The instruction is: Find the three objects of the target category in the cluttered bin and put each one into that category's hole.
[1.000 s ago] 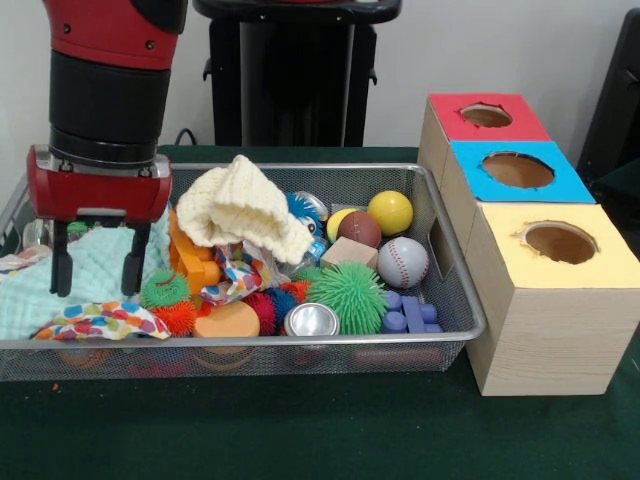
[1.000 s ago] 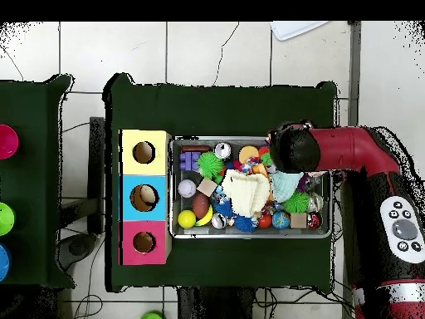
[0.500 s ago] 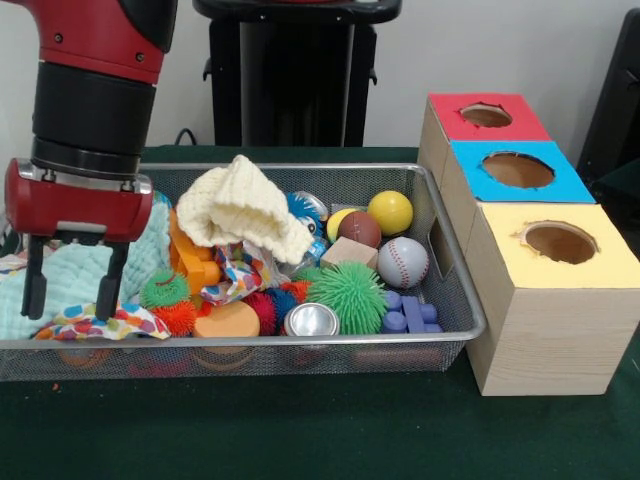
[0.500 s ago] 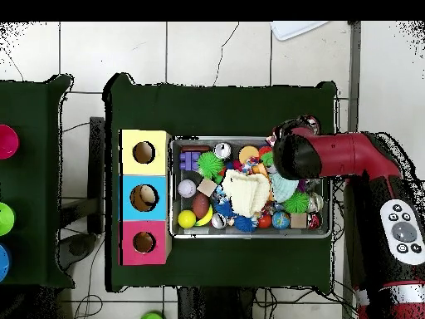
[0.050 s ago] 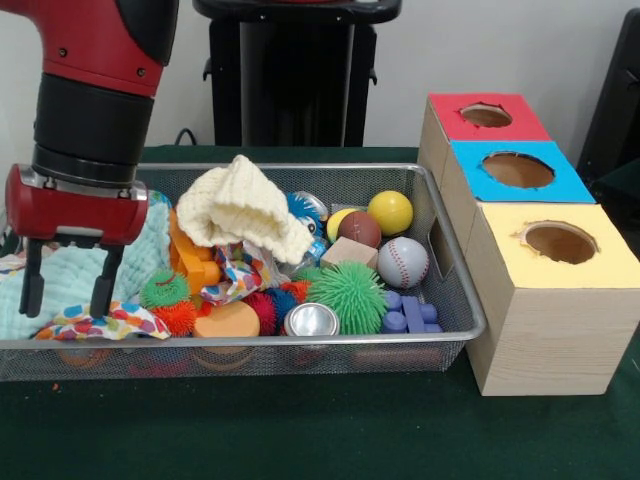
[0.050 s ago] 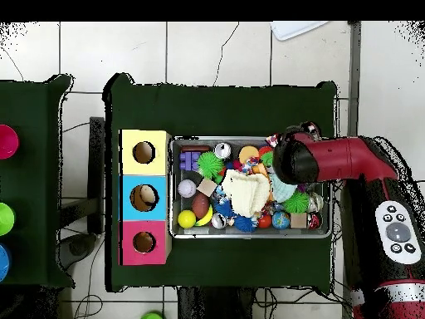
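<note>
Your gripper [image 5: 65, 295] hangs open and empty over the bin's [image 5: 455, 300] end farthest from the holes, its fingers straddling the mint cloth [image 5: 75, 275]. It has slid sideways and lower over the last second and is still moving, so you seem to be settling on a fabric pick. Beside it lie the patterned cloth [image 5: 100, 322] and cream knit hat [image 5: 245, 208], soft and crumpled.

1. The wire bin [image 5: 455, 300] fills the frame's centre-left.
2. The three-hole box [image 5: 545, 300] stands touching its right side.
3. In the bin, the knitted hat [image 5: 245, 210] lies upper centre.
4. The baseball [image 5: 403, 262] lies right.
5. The can [image 5: 312, 320] lies at the bottom.
</note>
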Controlling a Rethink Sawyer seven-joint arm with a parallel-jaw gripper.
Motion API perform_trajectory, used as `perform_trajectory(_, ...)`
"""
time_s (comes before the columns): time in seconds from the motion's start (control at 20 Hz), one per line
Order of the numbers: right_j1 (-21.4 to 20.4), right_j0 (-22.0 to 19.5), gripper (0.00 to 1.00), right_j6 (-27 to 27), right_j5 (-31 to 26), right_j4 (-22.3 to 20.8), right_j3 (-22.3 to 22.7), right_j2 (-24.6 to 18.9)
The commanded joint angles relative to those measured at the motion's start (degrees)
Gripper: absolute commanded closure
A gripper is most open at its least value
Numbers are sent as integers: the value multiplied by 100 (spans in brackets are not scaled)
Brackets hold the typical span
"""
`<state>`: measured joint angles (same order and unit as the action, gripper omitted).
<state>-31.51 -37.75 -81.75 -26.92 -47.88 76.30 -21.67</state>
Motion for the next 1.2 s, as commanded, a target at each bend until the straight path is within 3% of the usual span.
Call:
perform_trajectory(0.05, 175, 154, 0, -515, -858, 210, 514, 577)
perform_trajectory(0.3, 219, 156, 0, -709, -434, 230, 697, 861)
perform_trajectory(0.55, 397, 340, 0, -621, -186, -37, 500, 1114)
perform_trajectory(1.2, 906, 101, 0, -700, -85, 540, 274, 1099)
